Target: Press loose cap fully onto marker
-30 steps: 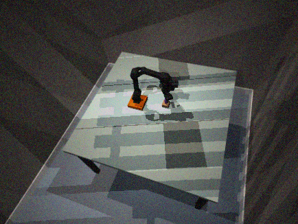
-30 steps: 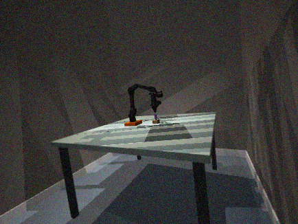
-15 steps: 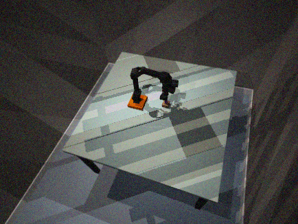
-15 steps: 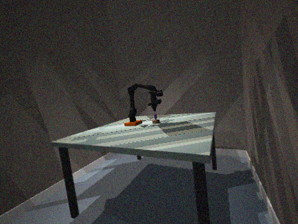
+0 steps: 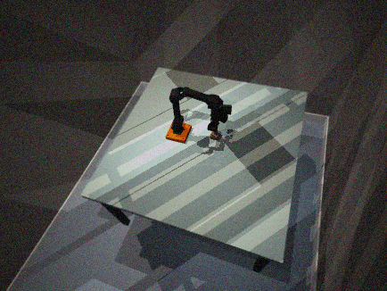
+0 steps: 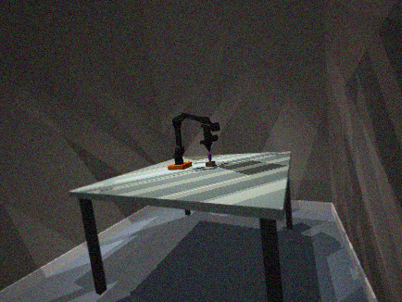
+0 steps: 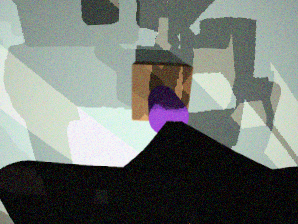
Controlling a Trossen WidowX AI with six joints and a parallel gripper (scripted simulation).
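Note:
The holder block [image 5: 216, 136] [image 6: 211, 164] [image 7: 141, 95] is brown and stands on the table. A purple upright piece [image 6: 209, 157] [image 7: 168, 115], the marker with what looks like its cap, rises from the block. The seam between cap and marker cannot be made out, and no separate cap shows on the table. My gripper [image 5: 214, 128] [image 6: 209, 148] [image 7: 173, 128] is shut with nothing between its fingers. It points down above the purple piece. In the wrist view the fingertips overlap the near edge of its top; whether they touch it cannot be told.
The arm's orange base plate [image 5: 183, 137] [image 6: 174, 168] is on the table [image 5: 178, 210] [image 6: 232, 197], left of the holder block in the top and exterior views. Dark shadows and pale stripes cross the tabletop.

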